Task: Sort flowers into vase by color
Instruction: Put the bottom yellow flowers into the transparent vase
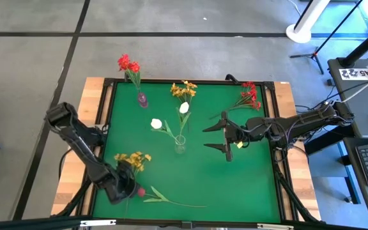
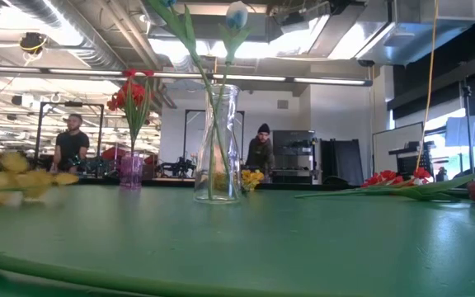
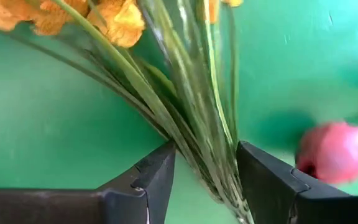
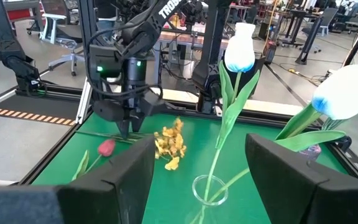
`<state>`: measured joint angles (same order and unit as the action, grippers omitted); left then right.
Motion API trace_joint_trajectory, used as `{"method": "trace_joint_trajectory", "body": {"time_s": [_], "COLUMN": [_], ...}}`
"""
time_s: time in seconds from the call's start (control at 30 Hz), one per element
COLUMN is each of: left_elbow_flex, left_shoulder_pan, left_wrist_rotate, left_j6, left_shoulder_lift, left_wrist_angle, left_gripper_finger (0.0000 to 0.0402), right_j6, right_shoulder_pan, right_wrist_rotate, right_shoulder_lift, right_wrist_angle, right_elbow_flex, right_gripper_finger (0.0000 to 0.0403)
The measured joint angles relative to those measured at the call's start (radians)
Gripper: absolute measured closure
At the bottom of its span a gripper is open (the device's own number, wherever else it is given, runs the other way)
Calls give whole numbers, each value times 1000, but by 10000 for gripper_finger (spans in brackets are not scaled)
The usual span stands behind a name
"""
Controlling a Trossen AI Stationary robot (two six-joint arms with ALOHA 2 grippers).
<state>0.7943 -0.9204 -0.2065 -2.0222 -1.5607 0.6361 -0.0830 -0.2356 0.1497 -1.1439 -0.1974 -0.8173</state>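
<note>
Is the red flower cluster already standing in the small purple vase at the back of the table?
Yes: in the high view one red cluster stands upright in the purple vase; another red cluster lies on the mat.
</note>
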Motion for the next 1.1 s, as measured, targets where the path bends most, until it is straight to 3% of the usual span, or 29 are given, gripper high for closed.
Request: {"method": "trace_joint_trajectory", "body": {"time_s": [0.23, 0.33, 0.53, 0.7, 0.9, 0.97, 1.1], "left_elbow_flex": [-36, -38, -27, 44, 212, 277, 377], "left_shoulder_pan": [70, 86, 88, 89, 68, 49, 0], "left_wrist_rotate": [46, 66, 33, -25, -215, -322, -608], "left_j6": [65, 109, 182, 201, 191, 187, 257], "left_shoulder_lift": [-7, -7, 0, 53, 141, 160, 183], "left_wrist_angle": [-9, -2, 54, 278, 592, 684, 695], "left_gripper_finger": [244, 277, 386, 396, 399, 399, 400], "right_j6": [-4, -4, 10, 35, 52, 52, 52], "right_shoulder_pan": [0, 0, 0, 0, 0, 0, 0], "right_wrist_rotate": [0, 0, 0, 0, 0, 0, 0], "right_shoulder_lift": [0, 0, 0, 0, 0, 0, 0], "right_wrist_angle": [2, 9, 10, 16, 17, 17, 16], "right_elbow_flex": [0, 0, 0, 0, 0, 0, 0], "right_gripper_finger": [153, 153, 153, 153, 153, 153, 153]}}
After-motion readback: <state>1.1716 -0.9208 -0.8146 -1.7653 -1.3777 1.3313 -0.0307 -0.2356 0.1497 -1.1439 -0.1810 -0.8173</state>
